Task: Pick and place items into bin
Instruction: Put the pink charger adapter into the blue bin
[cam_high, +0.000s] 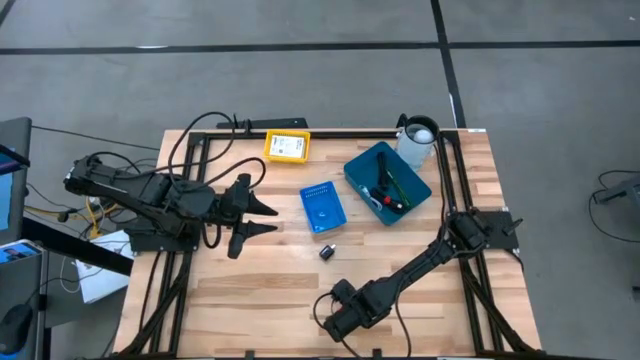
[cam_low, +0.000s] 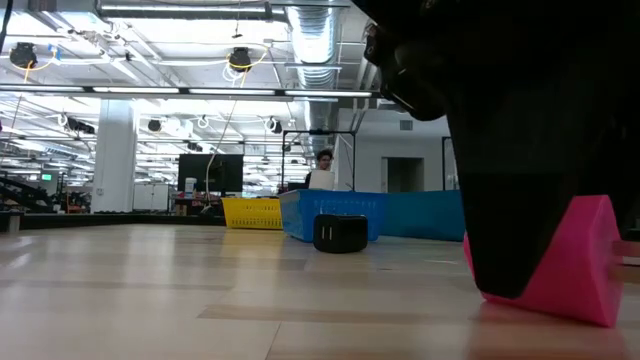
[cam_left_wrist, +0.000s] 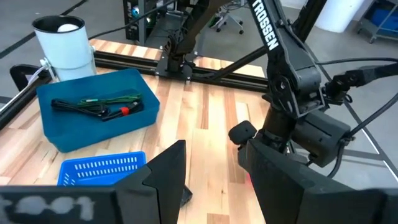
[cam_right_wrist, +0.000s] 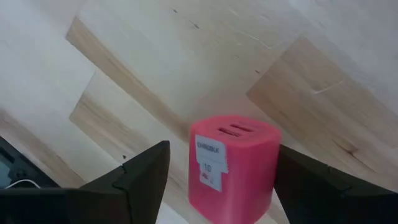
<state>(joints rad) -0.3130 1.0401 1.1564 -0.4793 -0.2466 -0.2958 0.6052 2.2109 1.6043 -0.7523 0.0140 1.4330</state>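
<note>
A small pink-red block (cam_right_wrist: 233, 168) with a white label stands on the wood near the table's near edge. My right gripper (cam_right_wrist: 222, 149) is open above it, pointing down, with one finger on each side. In the low view the block (cam_low: 575, 265) shows beside the dark right gripper (cam_low: 500, 250); in the high view the right gripper (cam_high: 335, 318) hides it. The blue bin (cam_high: 387, 183) holds black and green sticks and a red piece (cam_left_wrist: 99, 107). My left gripper (cam_high: 262, 220) waits open at the table's left, also seen as the left gripper (cam_left_wrist: 214, 168). My right gripper straddles the pink-red block from above, fingers pointing down. One finger (cam_right_wrist: 311, 180) stands right at the block's side (cam_right_wrist: 273, 168); I cannot tell whether it touches. The other finger leaves a visible gap. The block rests on the table.
A small blue basket (cam_high: 322, 207), a yellow box (cam_high: 287, 147) and a small black piece (cam_high: 327, 252) lie mid-table. A white cup (cam_high: 417, 140) stands at the bin's far corner. Black frame rails run along both table sides. A person shows far behind in the room.
</note>
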